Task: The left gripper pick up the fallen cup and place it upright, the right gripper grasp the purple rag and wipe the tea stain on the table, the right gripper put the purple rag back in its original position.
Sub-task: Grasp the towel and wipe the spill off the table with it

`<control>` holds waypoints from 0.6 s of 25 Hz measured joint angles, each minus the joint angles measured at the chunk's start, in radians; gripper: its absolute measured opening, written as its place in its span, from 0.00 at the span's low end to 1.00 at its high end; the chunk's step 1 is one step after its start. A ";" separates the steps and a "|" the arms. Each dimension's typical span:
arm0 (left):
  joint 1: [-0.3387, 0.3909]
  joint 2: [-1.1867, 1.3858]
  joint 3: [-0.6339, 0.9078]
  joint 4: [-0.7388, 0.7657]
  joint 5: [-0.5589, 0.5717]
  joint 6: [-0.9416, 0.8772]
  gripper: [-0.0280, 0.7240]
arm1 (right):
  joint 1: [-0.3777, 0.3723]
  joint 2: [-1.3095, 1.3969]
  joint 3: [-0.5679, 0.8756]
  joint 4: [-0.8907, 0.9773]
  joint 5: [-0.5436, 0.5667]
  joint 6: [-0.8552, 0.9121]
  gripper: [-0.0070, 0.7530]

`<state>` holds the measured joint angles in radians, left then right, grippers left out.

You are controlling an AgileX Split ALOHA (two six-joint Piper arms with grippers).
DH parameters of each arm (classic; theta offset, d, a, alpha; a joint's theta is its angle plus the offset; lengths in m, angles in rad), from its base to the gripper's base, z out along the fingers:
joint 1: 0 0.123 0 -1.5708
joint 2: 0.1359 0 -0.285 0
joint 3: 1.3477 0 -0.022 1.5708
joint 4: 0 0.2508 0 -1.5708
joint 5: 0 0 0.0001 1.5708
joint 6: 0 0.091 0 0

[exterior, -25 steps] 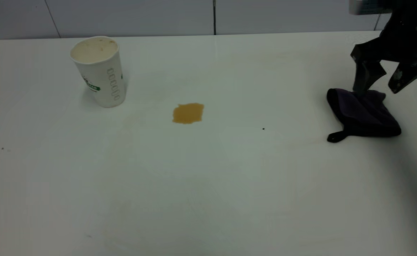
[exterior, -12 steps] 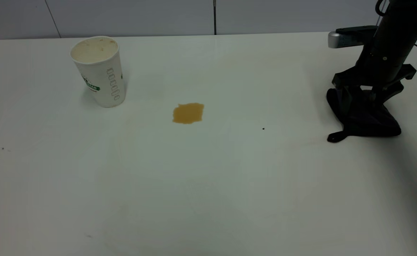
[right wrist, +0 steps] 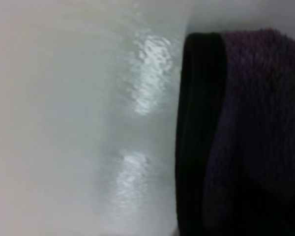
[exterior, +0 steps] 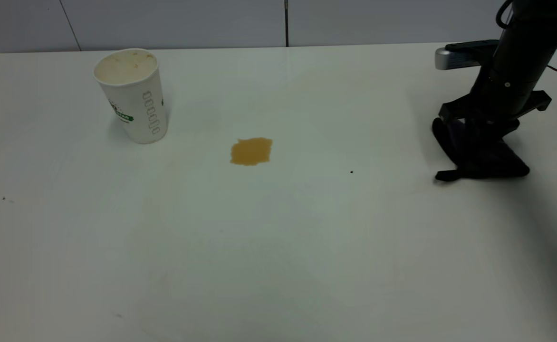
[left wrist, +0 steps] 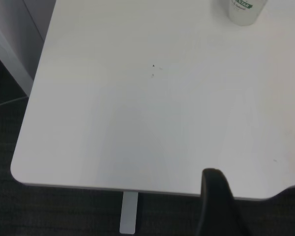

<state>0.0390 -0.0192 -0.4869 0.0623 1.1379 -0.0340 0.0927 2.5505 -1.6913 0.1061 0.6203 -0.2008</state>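
1. Purple rag (exterior: 483, 154) lies near the right edge of the bench (exterior: 278, 247), toward the far right corner, with its black loop pointing at the bench's middle.
2. Right claw (exterior: 479, 129) is down on the rag's far part. Its jaws look drawn in around the plush, so I judge it is gripping the rag, though the fingertips are buried in the cloth. In the right wrist view the rag's black edging (right wrist: 199, 137) fills one side.
3. To do this step well, I would make sure several folds are caught, not just the top layer, then lift only slightly so the cloth can be drawn flat across the bench.
4. Tea stain (exterior: 251, 151) sits mid-bench, well apart from the rag. The path to it looks open; only a tiny black speck (exterior: 351, 172) lies between.
5. Left claw (left wrist: 216, 206) shows only as a dark tip in its own wrist view; it is held high above the bench, mostly open.
6. Farthest, toward the far left corner, the cup (exterior: 132, 95) stands upright, well apart from the stain and clear of the wiping.
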 joint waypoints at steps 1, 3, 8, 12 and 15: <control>0.000 0.000 0.000 0.000 0.000 0.000 0.64 | 0.020 0.001 -0.004 0.002 -0.001 0.000 0.08; 0.000 0.000 0.000 0.000 0.000 0.000 0.64 | 0.068 0.005 -0.014 0.009 -0.004 0.004 0.07; 0.000 0.000 0.000 0.000 0.000 -0.001 0.64 | 0.224 0.019 -0.056 0.027 0.001 0.026 0.07; 0.000 0.000 0.000 0.000 0.000 -0.001 0.64 | 0.354 0.040 -0.124 0.031 0.035 0.042 0.07; 0.000 0.000 0.000 0.000 0.000 -0.001 0.64 | 0.442 0.078 -0.191 0.032 0.064 0.058 0.07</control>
<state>0.0390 -0.0192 -0.4869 0.0623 1.1379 -0.0347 0.5351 2.6284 -1.8823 0.1383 0.6842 -0.1425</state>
